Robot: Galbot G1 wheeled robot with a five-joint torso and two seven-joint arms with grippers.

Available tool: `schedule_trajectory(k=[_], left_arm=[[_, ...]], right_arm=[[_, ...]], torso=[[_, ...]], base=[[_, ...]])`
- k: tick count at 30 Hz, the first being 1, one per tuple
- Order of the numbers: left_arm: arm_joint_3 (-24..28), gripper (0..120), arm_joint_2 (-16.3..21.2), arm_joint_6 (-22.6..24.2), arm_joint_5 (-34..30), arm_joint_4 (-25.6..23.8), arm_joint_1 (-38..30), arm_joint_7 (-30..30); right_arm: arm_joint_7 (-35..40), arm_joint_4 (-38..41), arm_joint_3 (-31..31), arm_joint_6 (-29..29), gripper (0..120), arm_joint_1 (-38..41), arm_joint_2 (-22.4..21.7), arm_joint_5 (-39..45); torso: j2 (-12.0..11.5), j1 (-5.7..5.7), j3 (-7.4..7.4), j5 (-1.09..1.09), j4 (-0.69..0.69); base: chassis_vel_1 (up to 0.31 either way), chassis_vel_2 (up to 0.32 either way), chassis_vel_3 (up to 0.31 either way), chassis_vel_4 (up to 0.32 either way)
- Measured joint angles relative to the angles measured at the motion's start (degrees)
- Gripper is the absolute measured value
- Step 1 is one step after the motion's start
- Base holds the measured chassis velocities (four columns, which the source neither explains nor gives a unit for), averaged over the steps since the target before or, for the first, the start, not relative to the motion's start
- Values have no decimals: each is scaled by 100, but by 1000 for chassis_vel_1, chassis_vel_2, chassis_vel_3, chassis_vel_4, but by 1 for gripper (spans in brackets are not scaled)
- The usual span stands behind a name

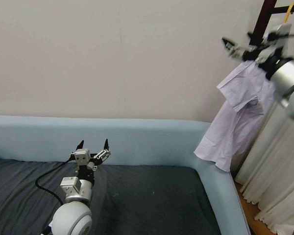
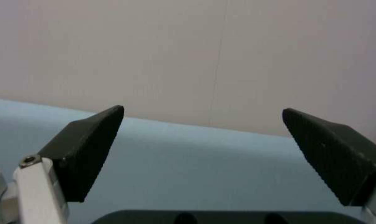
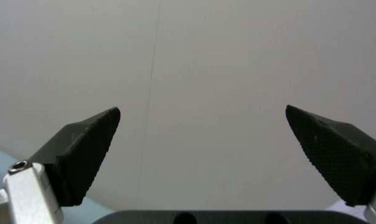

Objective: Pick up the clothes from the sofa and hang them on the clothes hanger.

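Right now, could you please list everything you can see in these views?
sofa: one, light blue, across the lower head view
seat cushion: one, dark grey, on the sofa
shirt: one, pale lilac-white, hanging at upper right, off the sofa
hanger: one, yellow, partly seen above the shirt
rack: one, dark wood, top right
curtain: one, white, right edge
wall: one, beige, behind the sofa
left gripper: one, black fingers, open, over the seat cushion
right gripper: one, open, raised beside the shirt
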Motion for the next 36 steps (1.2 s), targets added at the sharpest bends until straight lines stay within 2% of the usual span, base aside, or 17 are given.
schedule_trajectory(k=[1, 5, 11, 14, 16, 20, 23, 26, 27, 28, 31, 36], left_arm=[[0, 100, 0, 0, 0, 0, 0, 0], [-135, 100, -355, -147, 159, -82, 382, 73], [-193, 100, -566, -252, 228, -136, 576, 149], [-236, 100, -718, -309, 278, -167, 710, 197], [-236, 100, -718, -309, 278, -167, 710, 197], [-278, 100, -983, -987, 574, 51, 1014, 542], [-297, 100, -1094, -1203, 638, 115, 1114, 759], [-241, 100, -1302, -1338, 756, 220, 1238, 849], [-241, 100, -1302, -1338, 756, 220, 1238, 849], [-210, 100, -1363, -1360, 819, 273, 1277, 856], [-40, 100, -1684, -1485, 1031, 587, 1433, 880], [1, 100, -1847, -1594, 1102, 765, 1556, 883]], right_arm=[[0, 0, 0, 0, 100, 0, 0, 0], [320, 70, 82, 291, 100, -1158, 424, -515], [210, -103, 259, 573, 100, -2076, 686, -955], [182, -141, 628, 738, 100, -2837, 923, -1295], [182, -141, 628, 738, 100, -2837, 923, -1295], [149, -23, 1851, 1368, 100, -4652, 1317, -2291], [-39, 30, 2349, 1525, 100, -5304, 1452, -2651], [-168, 130, 3065, 1618, 100, -6208, 1870, -3216], [-168, 130, 3065, 1618, 100, -6208, 1870, -3216], [-176, 148, 3260, 1619, 100, -6446, 2059, -3407], [-228, 92, 3805, 1620, 100, -7186, 3019, -4168], [-249, 74, 3956, 1607, 100, -7453, 3522, -4508]], torso=[[0, 0, 0, 0, 0], [0, 0, 0, -1, 3], [0, 0, 0, 0, 1], [0, 0, 0, 1, 0], [0, 0, 0, 1, 0], [0, 0, 0, 0, 1], [0, 0, -1, 0, -2], [0, 0, -1, 0, 0], [0, 0, -1, 0, 0], [1, 0, -1, -1, 1], [1, 0, -1, 0, 0], [1, 0, 0, 0, 1]], base=[[0, 0, 0, 0], [0, 0, 0, 0], [0, 0, 0, 0], [0, 0, 0, 0], [0, 0, 0, 0], [0, 0, 0, 0], [0, 0, 0, 0], [0, 0, 0, 0], [0, 0, 0, 0], [0, 0, 0, 0], [0, 0, 0, 0], [0, 0, 0, 0]])
